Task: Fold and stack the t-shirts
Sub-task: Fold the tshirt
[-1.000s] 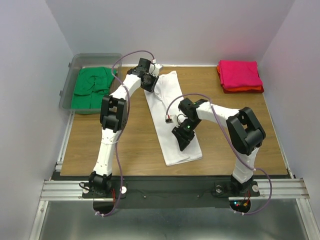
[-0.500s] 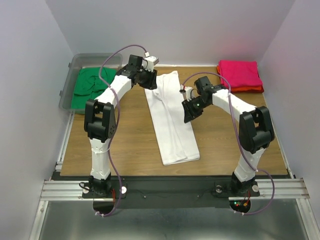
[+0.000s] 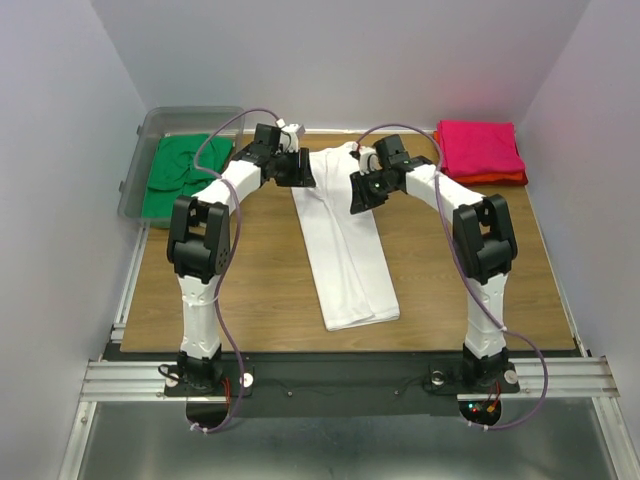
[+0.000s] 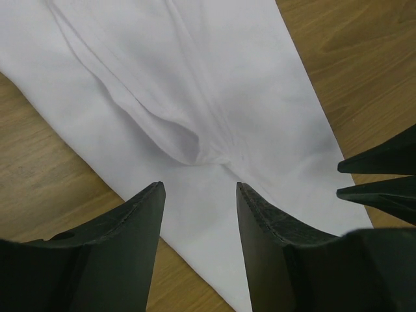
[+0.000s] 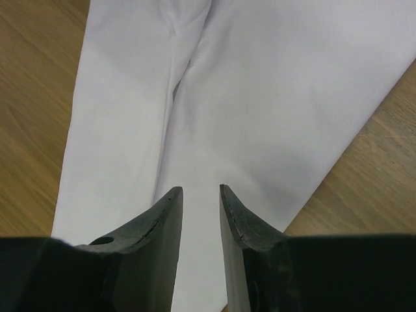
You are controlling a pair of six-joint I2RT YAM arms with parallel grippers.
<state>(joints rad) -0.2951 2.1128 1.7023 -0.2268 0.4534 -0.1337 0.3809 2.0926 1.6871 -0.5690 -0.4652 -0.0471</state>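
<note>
Green t-shirt [image 3: 175, 178] lies in the grey bin [image 3: 132, 185], well out to the left of the left fingers, not yet folded.

Left gripper [image 4: 198, 188] is over the far left corner of the white t-shirt [image 3: 345, 250]. Fingers are wide apart with nothing between them. White cloth lies just under and ahead of the tips, with a soft ridge of folds straight ahead.

The white shirt is laid out as a long narrow strip on the table [image 3: 250, 270], running from between the two grippers toward the near edge.

Right gripper [image 5: 200, 190] is over the far right corner. Fingers are only a narrow gap apart and hold nothing. Cloth is below the tips, with its right edge just to their right.

Pink t-shirt [image 3: 478, 145] is folded on top of the red-orange t-shirt [image 3: 495, 180], well to the right of the right fingers.

Judged step: pinch both far corners, then fold the strip toward the near end.

To do it well:
- Drop both sets of tips onto the cloth close to the side edges.
- Catch every layer, not only the top one.
- Open the right fingers wider first; the gap looks tight for stacked layers.
- Close both at once, lift level, and carry the far edge over evenly so the strip does not twist.
- Keep the tips off the ridge, since bunching there would likely leave a crooked fold.
</note>
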